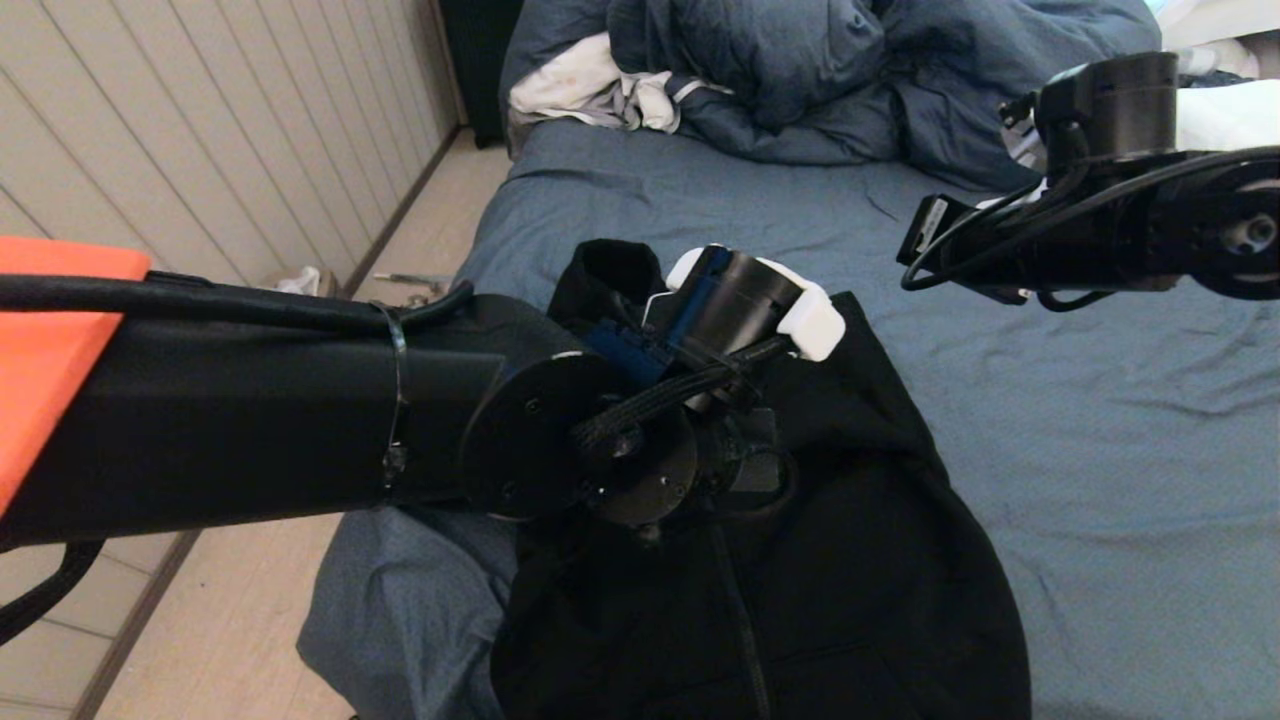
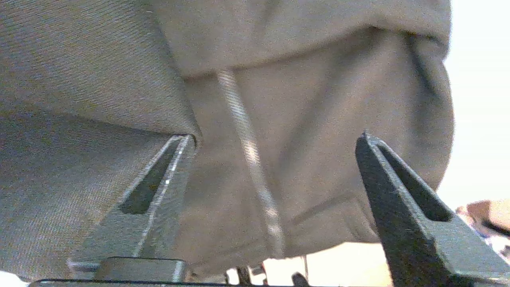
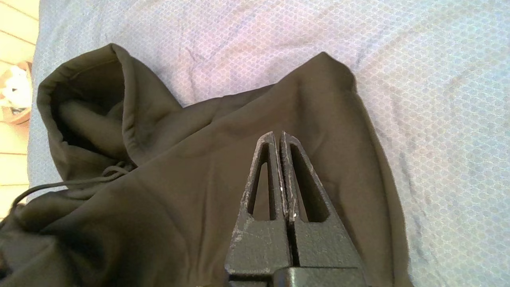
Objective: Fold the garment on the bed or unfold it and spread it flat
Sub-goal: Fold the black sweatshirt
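Note:
The black garment lies on the blue-grey bed near its left front corner, with the hood at the far end. My left arm reaches in from the left, its wrist over the collar area. My left gripper is open, close above the garment. The zipper runs between its fingers, and one fingertip meets a fold's edge. My right gripper is shut on nothing. It hangs over the garment near a shoulder, with the hood beside it.
A puffy dark blue duvet and a white-grey cloth are piled at the bed's far end. The right arm hangs raised at the upper right. Pale floor and a panelled wall lie to the left.

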You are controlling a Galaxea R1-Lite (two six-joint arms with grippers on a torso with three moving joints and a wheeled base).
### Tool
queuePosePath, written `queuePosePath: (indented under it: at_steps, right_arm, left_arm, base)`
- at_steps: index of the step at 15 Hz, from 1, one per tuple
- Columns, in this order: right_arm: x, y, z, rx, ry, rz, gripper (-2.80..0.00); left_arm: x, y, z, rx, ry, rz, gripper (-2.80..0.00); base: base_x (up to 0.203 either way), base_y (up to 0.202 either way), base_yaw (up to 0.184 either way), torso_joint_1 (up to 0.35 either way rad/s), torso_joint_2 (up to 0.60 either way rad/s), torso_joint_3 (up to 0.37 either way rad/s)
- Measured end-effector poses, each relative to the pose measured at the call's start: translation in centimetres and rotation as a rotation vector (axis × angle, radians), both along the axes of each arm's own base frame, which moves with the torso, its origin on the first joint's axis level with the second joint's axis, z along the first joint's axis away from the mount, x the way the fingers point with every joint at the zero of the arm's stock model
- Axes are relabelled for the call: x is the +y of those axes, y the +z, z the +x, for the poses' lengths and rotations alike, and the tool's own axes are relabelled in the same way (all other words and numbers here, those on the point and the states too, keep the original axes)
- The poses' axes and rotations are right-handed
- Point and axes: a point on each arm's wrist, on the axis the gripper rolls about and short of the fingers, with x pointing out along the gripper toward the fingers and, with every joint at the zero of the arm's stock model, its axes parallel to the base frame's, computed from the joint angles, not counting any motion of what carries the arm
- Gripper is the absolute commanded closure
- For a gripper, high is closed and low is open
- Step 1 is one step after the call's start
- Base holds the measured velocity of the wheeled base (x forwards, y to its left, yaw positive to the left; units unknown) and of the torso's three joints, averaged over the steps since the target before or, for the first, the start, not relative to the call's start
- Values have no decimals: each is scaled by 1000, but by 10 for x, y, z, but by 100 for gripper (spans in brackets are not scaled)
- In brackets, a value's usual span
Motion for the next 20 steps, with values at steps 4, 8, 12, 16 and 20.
queuePosePath:
  at_steps: [4,8,12,16,20]
  right_arm:
    - [-1,0,0,0,-3,0,0]
    - [0,-1,1,4,-2,-1,0]
    - [0,-4,3,10,-1,-3,0]
    - [1,-4,3,12,0,-3,0]
    - [1,-4,2,13,2,-4,0]
  left_arm:
    - [-22,-17,-16,0,-55,51,-280]
    - [-35,-49,-14,24,-55,133,-280]
    - [-34,-57,-15,45,-56,173,-280]
    - [-32,-49,-28,48,-81,181,-280]
    - [-18,-31,-33,20,-51,181,-280]
  base:
    - [0,0,0,0,0,0]
    - [0,0,0,0,0,0]
    - [0,0,0,0,0,0]
    - [0,0,0,0,0,0]
    - [0,0,0,0,0,0]
